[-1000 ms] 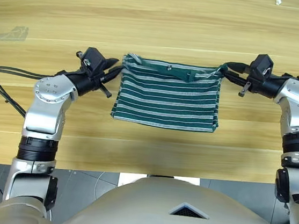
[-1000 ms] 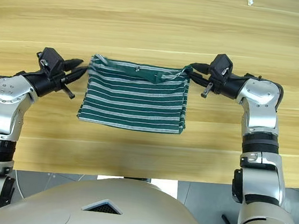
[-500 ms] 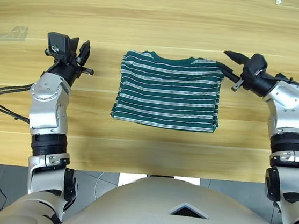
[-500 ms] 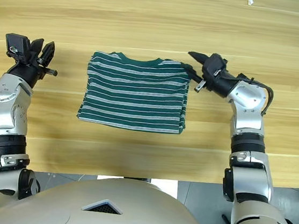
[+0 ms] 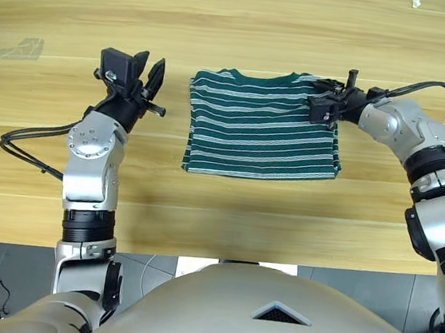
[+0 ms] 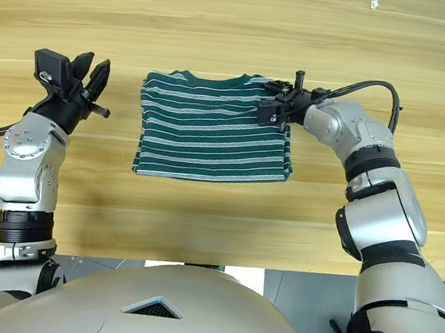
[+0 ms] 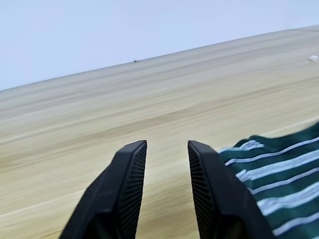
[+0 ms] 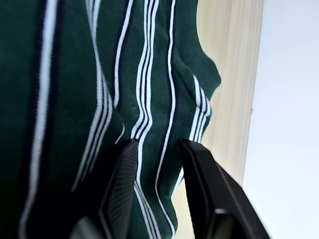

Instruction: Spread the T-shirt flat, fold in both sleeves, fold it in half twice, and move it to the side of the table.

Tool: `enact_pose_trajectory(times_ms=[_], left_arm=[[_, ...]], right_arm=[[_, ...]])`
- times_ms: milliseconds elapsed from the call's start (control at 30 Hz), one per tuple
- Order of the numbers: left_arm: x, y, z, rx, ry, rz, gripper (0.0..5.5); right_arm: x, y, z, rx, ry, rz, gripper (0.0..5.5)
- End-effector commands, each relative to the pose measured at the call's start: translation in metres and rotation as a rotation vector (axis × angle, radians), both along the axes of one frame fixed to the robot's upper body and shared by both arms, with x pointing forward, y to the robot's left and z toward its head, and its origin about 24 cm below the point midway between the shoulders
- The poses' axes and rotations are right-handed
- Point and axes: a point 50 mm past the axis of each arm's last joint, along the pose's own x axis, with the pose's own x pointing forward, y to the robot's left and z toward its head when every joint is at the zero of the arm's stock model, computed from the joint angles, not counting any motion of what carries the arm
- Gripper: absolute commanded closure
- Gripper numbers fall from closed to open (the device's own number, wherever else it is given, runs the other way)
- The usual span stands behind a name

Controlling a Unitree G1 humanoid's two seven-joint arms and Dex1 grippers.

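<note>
Where fingers (image 8: 119, 186) seemingly gape, T-shirt (image 8: 154, 114) shows.

Indoor test workspace, probably a laboratory. A long light wood-grain table (image 5: 247, 25) serves as the bench, standing before a plain pale wall (image 7: 149, 25) on a dark grey floor (image 5: 1, 270); a grey rectangular patch (image 5: 15, 49) marks the tabletop.

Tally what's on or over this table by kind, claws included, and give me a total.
T-shirt: 1
Claws: 2 (left claw, right claw)
White scrap: 1
Total: 4
</note>
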Motion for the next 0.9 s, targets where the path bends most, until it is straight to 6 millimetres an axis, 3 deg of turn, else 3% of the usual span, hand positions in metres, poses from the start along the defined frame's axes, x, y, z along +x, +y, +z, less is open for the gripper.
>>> enact_pose_trajectory(times_ms=[33, 167, 267, 400, 533, 700, 900], left_arm=[[-0.008, 0.004, 0.003, 0.017, -0.007, 0.010, 3.98], [-0.016, 0.005, 0.004, 0.014, -0.008, 0.017, 3.98], [-0.025, 0.006, 0.003, 0.018, -0.002, 0.021, 3.98], [-0.034, -0.002, -0.002, 0.016, 0.029, -0.021, 3.98], [-0.034, -0.010, 0.000, 0.022, 0.028, -0.077, 3.98], [-0.035, -0.022, -0.006, -0.030, 0.033, -0.096, 3.98], [-0.040, -0.034, -0.013, -0.083, 0.057, -0.110, 3.98]], right_arm=[[-0.028, -0.066, -0.021, -0.158, 0.191, -0.120, 3.90], [-0.058, -0.108, -0.018, -0.230, 0.369, -0.123, 3.90], [-0.099, -0.123, -0.012, -0.244, 0.640, -0.079, 3.90], [-0.144, -0.073, 0.012, -0.050, 0.895, 0.137, 3.90], [-0.158, -0.030, 0.031, 0.089, 0.933, 0.297, 3.90], [-0.161, -0.005, 0.025, 0.212, 0.939, 0.312, 3.90], [-0.157, 0.005, 0.011, 0.195, 0.859, 0.313, 3.90]])
